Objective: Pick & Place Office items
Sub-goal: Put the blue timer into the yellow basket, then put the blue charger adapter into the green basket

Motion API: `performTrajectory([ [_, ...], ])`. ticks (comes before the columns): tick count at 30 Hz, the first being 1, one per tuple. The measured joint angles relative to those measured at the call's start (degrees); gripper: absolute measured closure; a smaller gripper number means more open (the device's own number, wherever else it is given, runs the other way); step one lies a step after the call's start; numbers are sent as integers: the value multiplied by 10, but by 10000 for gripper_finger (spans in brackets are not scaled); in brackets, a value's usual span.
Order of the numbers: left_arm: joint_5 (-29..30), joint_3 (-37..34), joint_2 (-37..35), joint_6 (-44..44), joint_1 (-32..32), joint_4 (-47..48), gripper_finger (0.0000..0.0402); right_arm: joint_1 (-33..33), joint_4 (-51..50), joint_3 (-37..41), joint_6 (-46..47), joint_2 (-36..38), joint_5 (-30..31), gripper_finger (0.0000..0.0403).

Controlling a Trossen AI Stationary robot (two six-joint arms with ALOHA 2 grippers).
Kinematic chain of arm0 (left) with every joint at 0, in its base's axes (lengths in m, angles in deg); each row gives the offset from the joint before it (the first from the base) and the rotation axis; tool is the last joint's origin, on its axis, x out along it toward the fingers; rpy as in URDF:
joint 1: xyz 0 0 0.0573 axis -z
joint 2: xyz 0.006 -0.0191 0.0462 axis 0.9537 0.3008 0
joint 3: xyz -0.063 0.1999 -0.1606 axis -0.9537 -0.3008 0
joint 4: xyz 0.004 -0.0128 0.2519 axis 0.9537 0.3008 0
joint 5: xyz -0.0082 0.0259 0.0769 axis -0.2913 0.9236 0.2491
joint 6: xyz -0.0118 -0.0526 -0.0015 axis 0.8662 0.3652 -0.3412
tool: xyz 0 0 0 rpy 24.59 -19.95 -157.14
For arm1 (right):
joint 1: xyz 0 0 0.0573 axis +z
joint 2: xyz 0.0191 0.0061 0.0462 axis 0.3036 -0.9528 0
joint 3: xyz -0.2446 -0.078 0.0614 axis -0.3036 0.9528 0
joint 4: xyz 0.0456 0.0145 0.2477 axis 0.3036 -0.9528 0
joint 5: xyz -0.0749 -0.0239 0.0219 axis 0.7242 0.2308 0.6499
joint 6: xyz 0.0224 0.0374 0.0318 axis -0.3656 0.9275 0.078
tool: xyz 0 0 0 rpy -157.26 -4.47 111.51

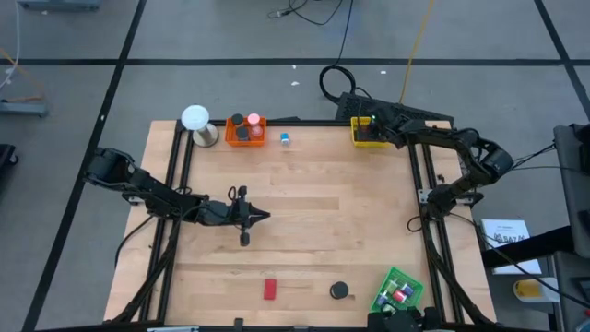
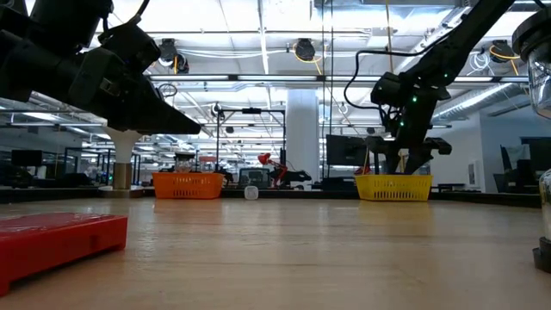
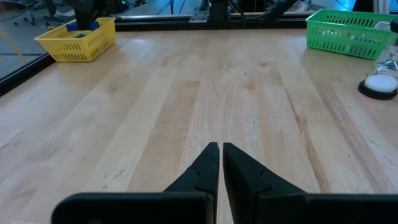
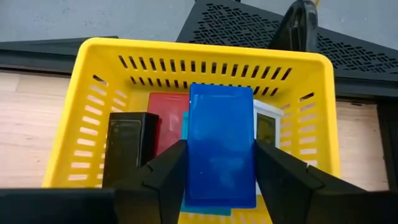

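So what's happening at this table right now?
The right gripper holds a blue block between its fingers over the yellow tray, which already contains red and black blocks. The left gripper waits shut above mid-table. A red block and a black disc lie loose on the near side.

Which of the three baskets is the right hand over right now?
The yellow basket, at the table's far right corner. The right hand hangs over it with a blue block between its fingers; the orange basket and the green basket have no hand near.

light: bright, even, overhead strips | shadows: soft | blur: near red block (image 2: 56, 241), perhaps defocus
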Motion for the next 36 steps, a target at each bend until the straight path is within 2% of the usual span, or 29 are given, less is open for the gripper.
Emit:
performTrajectory([
  [10,0,0,0,-14,0,-15,376,-4,-7,0,-7,16,1,204],
  [15,1,0,0,-47,0,-27,376,-2,-8,0,-45,71,-4,186],
  [17,1,0,0,-49,0,-27,376,2,-11,0,-64,100,-32,189],
  [21,1,0,0,-48,0,-28,376,41,-19,8,-110,159,-74,224],
  [25,1,0,0,-36,0,-30,376,99,11,50,-126,207,-75,278],
  [32,0,12,0,45,-15,-25,376,189,135,139,-116,242,-72,374],
  [36,-20,44,0,56,-45,46,376,234,225,185,-116,239,-37,399],
])
